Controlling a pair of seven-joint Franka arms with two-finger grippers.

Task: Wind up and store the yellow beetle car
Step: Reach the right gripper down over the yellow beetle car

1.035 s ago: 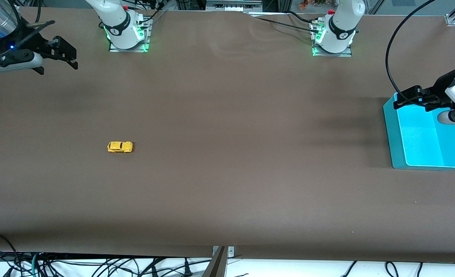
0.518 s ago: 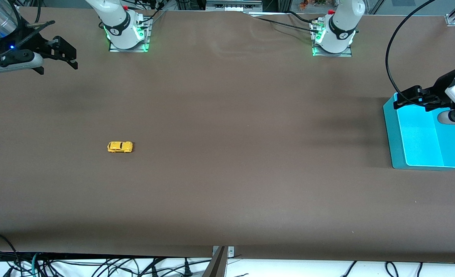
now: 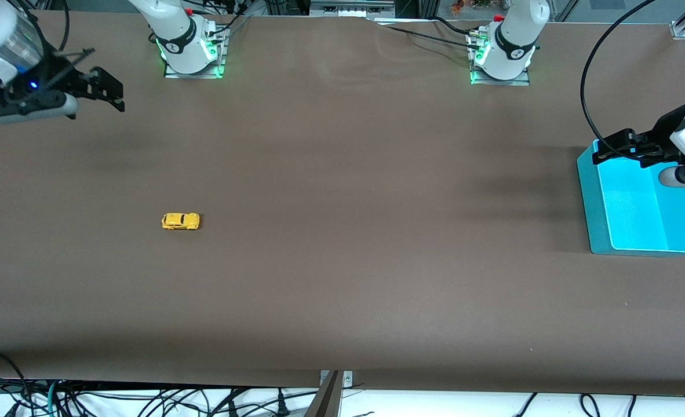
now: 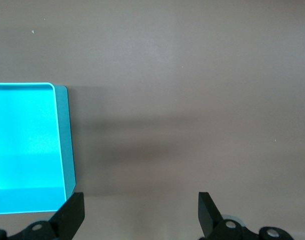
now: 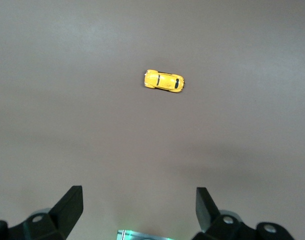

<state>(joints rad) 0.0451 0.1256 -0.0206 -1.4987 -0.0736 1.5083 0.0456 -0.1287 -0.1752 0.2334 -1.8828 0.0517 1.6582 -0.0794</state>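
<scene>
The yellow beetle car stands on its wheels on the brown table, toward the right arm's end; the right wrist view shows the yellow beetle car from above with bare table all round it. My right gripper hangs open and empty high over the table's corner by the right arm's base, well away from the car; its fingertips show wide apart. My left gripper is open and empty over the corner of a cyan bin.
The cyan bin is an open tray at the left arm's end of the table. Both arm bases stand along the table edge farthest from the front camera. Cables hang below the nearest edge.
The right gripper has shifted slightly toward the table's middle and downward. The car, the bin and the left arm have not moved.
</scene>
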